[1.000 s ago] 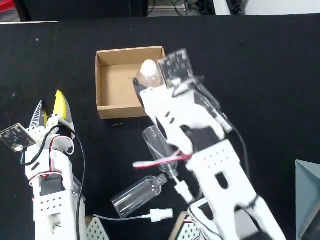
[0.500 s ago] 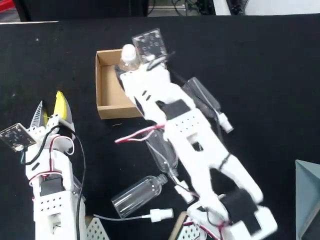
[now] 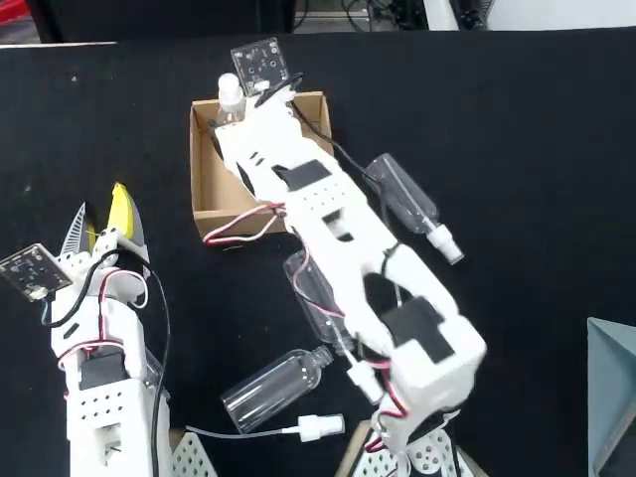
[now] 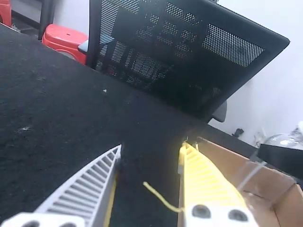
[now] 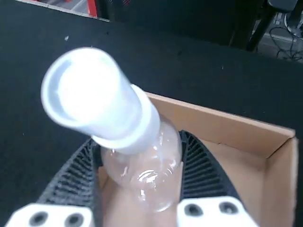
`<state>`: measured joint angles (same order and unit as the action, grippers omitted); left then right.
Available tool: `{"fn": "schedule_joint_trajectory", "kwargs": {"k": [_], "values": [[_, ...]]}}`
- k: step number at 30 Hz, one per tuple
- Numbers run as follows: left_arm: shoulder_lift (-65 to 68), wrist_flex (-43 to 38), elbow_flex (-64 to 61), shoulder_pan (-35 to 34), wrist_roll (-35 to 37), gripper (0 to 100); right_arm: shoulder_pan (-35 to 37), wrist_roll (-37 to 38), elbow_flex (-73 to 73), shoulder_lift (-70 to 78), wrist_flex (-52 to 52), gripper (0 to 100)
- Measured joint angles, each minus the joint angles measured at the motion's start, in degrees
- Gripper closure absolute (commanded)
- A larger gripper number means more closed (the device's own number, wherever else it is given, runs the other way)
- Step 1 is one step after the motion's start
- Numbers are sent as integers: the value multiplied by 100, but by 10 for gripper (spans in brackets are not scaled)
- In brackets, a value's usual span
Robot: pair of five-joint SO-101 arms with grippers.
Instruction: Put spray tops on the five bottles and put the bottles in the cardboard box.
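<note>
The right gripper (image 5: 140, 142) is closed on a clear bottle (image 5: 142, 175) wearing a white spray top (image 5: 94, 94), held over the far-left corner of the cardboard box (image 3: 204, 169), which sits toward the desk's far edge. The left gripper (image 4: 151, 149) stands at the desk's left side, its jaws apart and empty. Another capped bottle (image 3: 402, 197) lies just right of the box.
</note>
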<state>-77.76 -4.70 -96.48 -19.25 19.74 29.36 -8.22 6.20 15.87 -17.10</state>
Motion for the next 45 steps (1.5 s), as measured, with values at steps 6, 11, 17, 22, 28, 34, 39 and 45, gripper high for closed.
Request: {"fn": "schedule_joint_trajectory", "kwargs": {"k": [6,11,17,22,28,34,39,45], "values": [[0,0,0,0,0,815,-9,-378,-905,818,0,930],[0,0,0,0,0,815,-9,-387,-1574,1442,0,930],[0,0,0,0,0,815,-9,-387,-2040,1890,0,930],[0,53,0,0,0,815,-9,-387,-2330,2242,0,932],[0,53,0,0,0,815,62,-387,-2673,2611,0,931],[0,53,0,0,0,815,88,-237,-2778,2734,0,930],[0,53,0,0,0,815,88,-53,-2804,2884,229,930],[0,53,0,0,0,815,88,-53,-2884,2989,413,930]]}}
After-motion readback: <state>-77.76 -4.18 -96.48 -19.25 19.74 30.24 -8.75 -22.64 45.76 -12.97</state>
